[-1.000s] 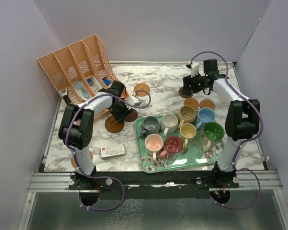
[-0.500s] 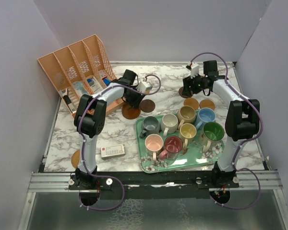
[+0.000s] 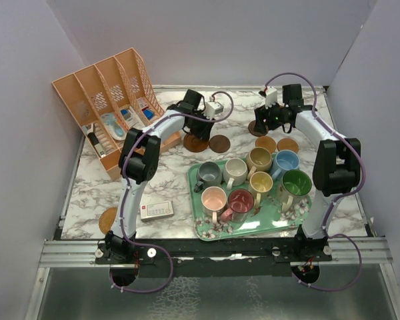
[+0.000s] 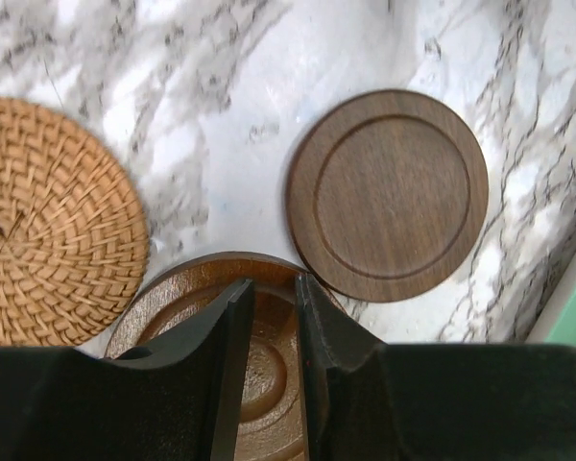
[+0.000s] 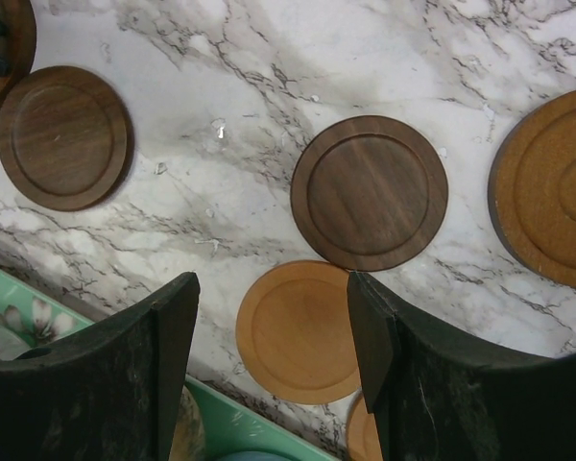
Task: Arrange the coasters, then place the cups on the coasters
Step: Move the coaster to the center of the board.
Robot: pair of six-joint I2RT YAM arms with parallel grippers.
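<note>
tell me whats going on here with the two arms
Two arms are setting out coasters on the marble table. The left gripper is nearly shut and down on a ridged brown coaster, beside a dark one and a woven one. The right gripper hangs open and empty over more coasters. All eight cups sit on the green tray; none is on a coaster yet.

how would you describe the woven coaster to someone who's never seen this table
Find the orange file rack at the table's far left; just right of it the left gripper is closed on a ridged brown coaster. The woven coaster lies beside that one, braided like a basket where its neighbours are smooth wood.
</note>
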